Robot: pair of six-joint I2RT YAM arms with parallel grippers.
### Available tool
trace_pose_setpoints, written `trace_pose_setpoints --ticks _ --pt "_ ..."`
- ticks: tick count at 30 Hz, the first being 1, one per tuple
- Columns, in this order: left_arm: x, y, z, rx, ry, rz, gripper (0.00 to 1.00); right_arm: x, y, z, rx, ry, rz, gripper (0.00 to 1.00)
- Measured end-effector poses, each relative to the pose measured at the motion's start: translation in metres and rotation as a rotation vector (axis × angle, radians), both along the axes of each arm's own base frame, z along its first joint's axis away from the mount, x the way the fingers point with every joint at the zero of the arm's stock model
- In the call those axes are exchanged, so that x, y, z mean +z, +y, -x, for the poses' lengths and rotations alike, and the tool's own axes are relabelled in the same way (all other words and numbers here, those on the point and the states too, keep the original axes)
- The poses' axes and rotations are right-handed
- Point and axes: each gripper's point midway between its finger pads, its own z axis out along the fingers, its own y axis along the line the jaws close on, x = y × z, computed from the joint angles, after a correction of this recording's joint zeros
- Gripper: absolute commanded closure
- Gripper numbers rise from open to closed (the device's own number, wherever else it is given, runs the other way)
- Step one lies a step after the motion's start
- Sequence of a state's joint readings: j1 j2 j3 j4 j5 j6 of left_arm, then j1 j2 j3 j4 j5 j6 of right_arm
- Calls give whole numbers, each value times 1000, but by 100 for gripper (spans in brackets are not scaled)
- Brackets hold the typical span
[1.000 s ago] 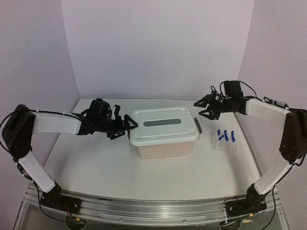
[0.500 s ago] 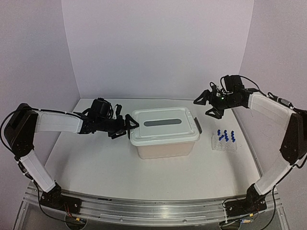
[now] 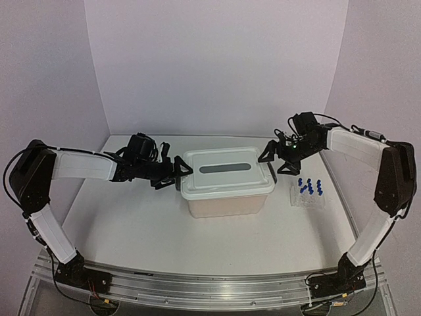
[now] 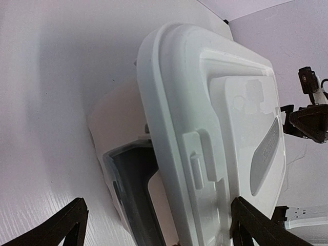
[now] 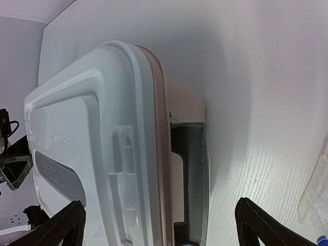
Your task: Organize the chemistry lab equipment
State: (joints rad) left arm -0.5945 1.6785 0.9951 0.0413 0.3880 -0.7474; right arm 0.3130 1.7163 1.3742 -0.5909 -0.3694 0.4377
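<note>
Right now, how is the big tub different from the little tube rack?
The tub is big, beige, shut under a white lid; the tube rack is small, clear, holding blue-capped tubes. The tub sits between the open left gripper and right gripper; the rack stands apart. Both rest on the table.

Closed tub (image 3: pixel 227 204) centre, tube rack (image 3: pixel 309 199) right.

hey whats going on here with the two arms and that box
Both arms are at the beige tub, whose white lid is on. The left end effector sits open at its left end, the right end effector open at its right end, each facing a grey side handle; neither holds anything. The rack of blue-capped tubes stands untouched right of the tub.
</note>
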Motion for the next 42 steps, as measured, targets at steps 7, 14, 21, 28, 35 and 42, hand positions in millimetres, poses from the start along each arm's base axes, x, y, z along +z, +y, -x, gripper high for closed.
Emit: trace_pose_setpoints --ticks 7,14,21,28,35,42 --pt "0 -2 -4 5 -2 -4 5 -14 -2 -1 4 31 31 4" --pt "1 -3 -11 18 -6 -40 7 -21 -4 -1 -17 56 43 28" --pt "2 -4 -15 27 -8 -58 12 -21 2 2 -20 80 9 49" --pt "4 -6 -14 22 -8 -54 18 -20 4 2 -14 82 -2 69" --pt "5 -9 -14 14 1 -55 22 -20 7 4 -14 86 0 89" --pt "7 -10 -16 19 9 -78 23 -18 9 5 -40 80 60 92"
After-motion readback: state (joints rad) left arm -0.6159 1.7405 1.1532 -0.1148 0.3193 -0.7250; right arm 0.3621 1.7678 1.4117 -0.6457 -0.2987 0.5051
